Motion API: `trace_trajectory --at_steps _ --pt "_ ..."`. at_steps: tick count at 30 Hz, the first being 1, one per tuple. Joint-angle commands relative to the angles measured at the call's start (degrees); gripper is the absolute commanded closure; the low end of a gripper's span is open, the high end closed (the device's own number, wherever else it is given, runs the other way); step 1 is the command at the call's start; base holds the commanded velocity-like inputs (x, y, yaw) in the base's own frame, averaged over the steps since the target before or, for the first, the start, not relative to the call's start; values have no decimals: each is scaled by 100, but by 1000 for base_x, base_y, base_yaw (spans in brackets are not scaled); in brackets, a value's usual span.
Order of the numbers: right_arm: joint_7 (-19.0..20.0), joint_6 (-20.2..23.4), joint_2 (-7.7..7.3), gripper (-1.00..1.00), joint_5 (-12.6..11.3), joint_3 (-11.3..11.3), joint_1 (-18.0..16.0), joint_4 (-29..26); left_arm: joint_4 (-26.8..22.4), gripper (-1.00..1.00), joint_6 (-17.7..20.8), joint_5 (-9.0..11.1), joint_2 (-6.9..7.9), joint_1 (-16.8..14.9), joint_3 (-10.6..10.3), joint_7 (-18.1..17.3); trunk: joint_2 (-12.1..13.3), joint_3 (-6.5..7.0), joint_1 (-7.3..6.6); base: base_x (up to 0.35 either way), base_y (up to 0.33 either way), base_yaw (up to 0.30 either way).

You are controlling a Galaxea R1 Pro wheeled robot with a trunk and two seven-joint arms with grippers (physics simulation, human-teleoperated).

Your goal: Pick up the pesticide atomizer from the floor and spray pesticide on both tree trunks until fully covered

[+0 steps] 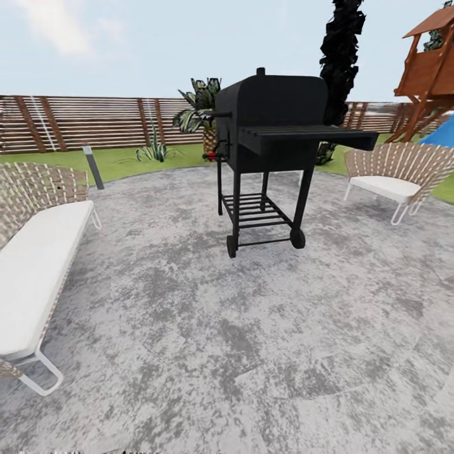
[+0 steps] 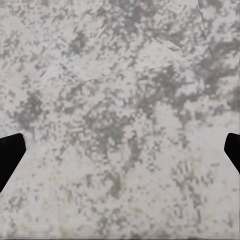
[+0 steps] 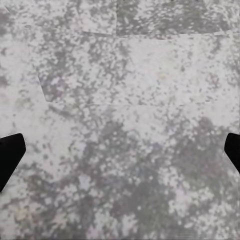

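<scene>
I face a grey mottled stone patio (image 1: 208,353) in the garden, with a strip of green lawn (image 1: 120,161) and the brown slat fence (image 1: 94,123) behind it. The pale-trunked trees, their trunks, the pesticide specks and the atomizer are out of view. A small red item (image 1: 212,155) sits by the grill's left side; I cannot tell what it is. My left gripper (image 2: 120,155) is open over bare paving, its black fingertips (image 2: 9,155) far apart. My right gripper (image 3: 120,155) is open too, with nothing between its fingertips (image 3: 9,155).
A black wheeled grill (image 1: 271,145) stands ahead in the middle. A woven lounger with a white cushion (image 1: 34,265) lies at the left and a woven chair (image 1: 394,176) at the right. A dark cypress-like tree (image 1: 340,50), a short palm (image 1: 200,110), a lamp post (image 1: 93,166) and the wooden play tower (image 1: 432,69) stand behind.
</scene>
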Motion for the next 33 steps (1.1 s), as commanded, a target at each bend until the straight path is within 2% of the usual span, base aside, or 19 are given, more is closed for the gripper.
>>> trace_trajectory --at_steps 1,20,26,33 --pt "-3 -19 -1 -100 5 -1 -1 2 8 -100 -21 2 0 -5 -2 14 -2 -12 -1 0 0 219" --pt "-16 -9 5 -100 3 -11 0 -6 15 -100 -21 11 0 -5 -2 14 -2 -119 -1 0 0 233" --pt "-269 -5 20 -100 10 25 0 1 16 -100 -21 13 0 -5 -2 14 -2 -140 -1 0 0 276" --pt "-338 -3 32 -100 27 32 0 -1 16 -100 -21 15 0 -5 -2 14 -2 -172 -1 0 0 271"
